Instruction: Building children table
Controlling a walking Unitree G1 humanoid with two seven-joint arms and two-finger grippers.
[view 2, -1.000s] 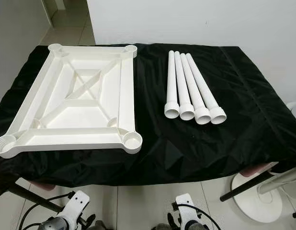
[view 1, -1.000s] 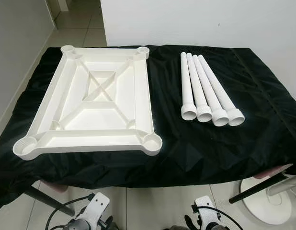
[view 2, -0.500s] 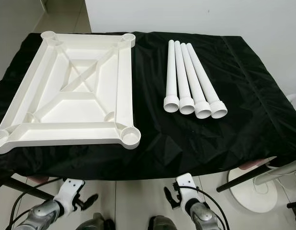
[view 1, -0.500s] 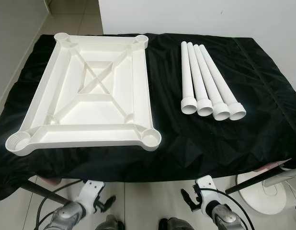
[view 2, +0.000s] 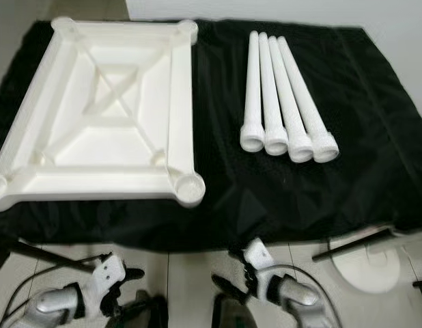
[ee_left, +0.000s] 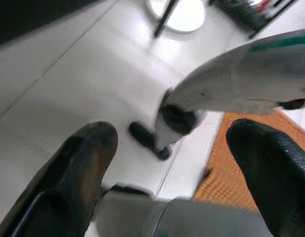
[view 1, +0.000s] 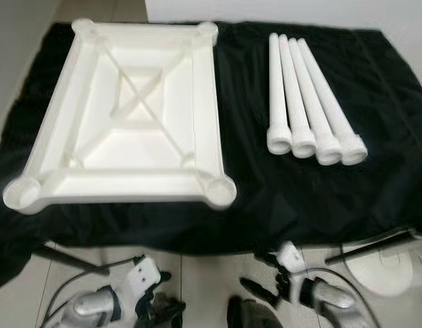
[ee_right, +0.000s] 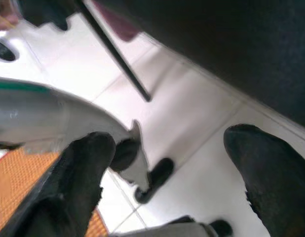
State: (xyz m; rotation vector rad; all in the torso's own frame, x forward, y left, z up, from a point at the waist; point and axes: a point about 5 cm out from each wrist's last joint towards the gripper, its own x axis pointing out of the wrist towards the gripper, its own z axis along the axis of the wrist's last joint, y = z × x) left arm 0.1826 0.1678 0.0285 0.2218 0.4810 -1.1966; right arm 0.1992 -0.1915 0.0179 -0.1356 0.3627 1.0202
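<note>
A white plastic tabletop lies upside down on the left of the black-covered table, with a round socket at each corner. Several white tube legs lie side by side to its right, wide ends toward me. My left gripper hangs low, below the table's front edge. In the left wrist view the left gripper is open over the floor with nothing between its fingers. My right gripper is also below the front edge. The right wrist view has the right gripper open and empty.
A white round stand base sits on the tiled floor at the right, with a black rod slanting under the table edge. An orange mat lies on the floor beneath me. The black cloth hangs over the table's front.
The whole view has shifted nearer the table and is blurred, so the camera moved. Both arms now show higher in the picture, closer to the table's front edge.
</note>
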